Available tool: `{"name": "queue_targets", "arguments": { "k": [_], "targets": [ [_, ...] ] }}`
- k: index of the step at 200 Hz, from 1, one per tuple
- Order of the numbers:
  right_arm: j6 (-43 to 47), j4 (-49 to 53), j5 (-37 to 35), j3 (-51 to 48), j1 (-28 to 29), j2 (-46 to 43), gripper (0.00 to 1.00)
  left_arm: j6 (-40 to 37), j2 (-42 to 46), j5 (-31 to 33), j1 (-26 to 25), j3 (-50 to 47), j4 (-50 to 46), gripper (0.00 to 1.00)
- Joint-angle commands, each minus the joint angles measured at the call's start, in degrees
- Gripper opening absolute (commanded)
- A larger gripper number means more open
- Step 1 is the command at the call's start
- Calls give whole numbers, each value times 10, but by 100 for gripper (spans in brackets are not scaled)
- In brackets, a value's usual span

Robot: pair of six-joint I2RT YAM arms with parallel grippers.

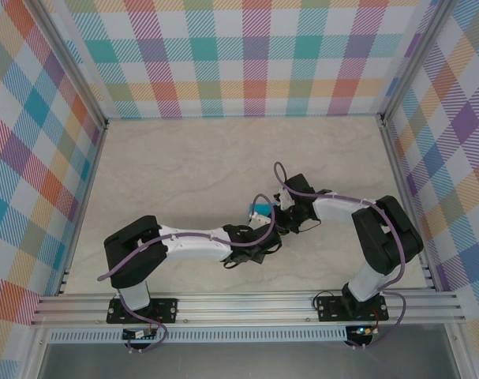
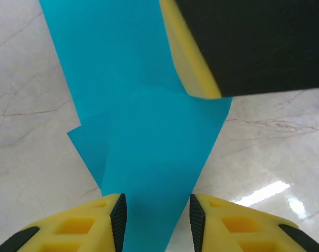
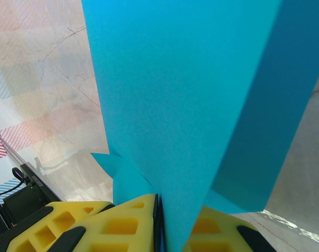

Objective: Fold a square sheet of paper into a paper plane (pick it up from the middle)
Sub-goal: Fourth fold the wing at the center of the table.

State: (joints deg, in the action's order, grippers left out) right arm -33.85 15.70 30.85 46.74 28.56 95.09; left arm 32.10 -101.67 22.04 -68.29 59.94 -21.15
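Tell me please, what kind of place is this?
Probably an enclosed robot test cell: checked fabric walls on an aluminium frame, a marble-look table, and a left arm and right arm bolted to its near rail, handling teal paper.

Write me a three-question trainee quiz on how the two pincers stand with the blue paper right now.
1. True or false: the right pincer is clamped on the paper.
2. Pick one. The left pincer has its jaws: A) shut tight; B) apart, with the paper running between them; C) apart, with nothing between them.
3. Fill in: the paper's colour is ____.
Key: 1 true; 2 B; 3 teal-blue.
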Motion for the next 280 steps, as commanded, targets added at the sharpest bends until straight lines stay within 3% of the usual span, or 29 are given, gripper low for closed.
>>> {"name": "queue_targets", "arguments": {
  "k": [1, 58, 125, 160, 218, 280],
  "targets": [
    [-7, 10, 16, 14, 4, -13, 13, 12, -28, 82, -23, 35, -42, 39],
    [-10, 10, 18, 15, 4, -12, 13, 66, -75, 167, -59, 84, -115, 35],
    [-29, -13, 19, 13, 3, -13, 10, 70, -38, 149, -63, 36, -61, 26],
    [-35, -17, 20, 16, 3, -15, 9, 51, -19, 138, -57, 15, -40, 31],
    [-38, -16, 24, 21, 3, -14, 8, -19, 47, 73, -33, -57, 73, 42],
    [-42, -12, 25, 25, 3, -15, 8, -81, 81, 64, -6, -92, 103, 46]
  ]
}}
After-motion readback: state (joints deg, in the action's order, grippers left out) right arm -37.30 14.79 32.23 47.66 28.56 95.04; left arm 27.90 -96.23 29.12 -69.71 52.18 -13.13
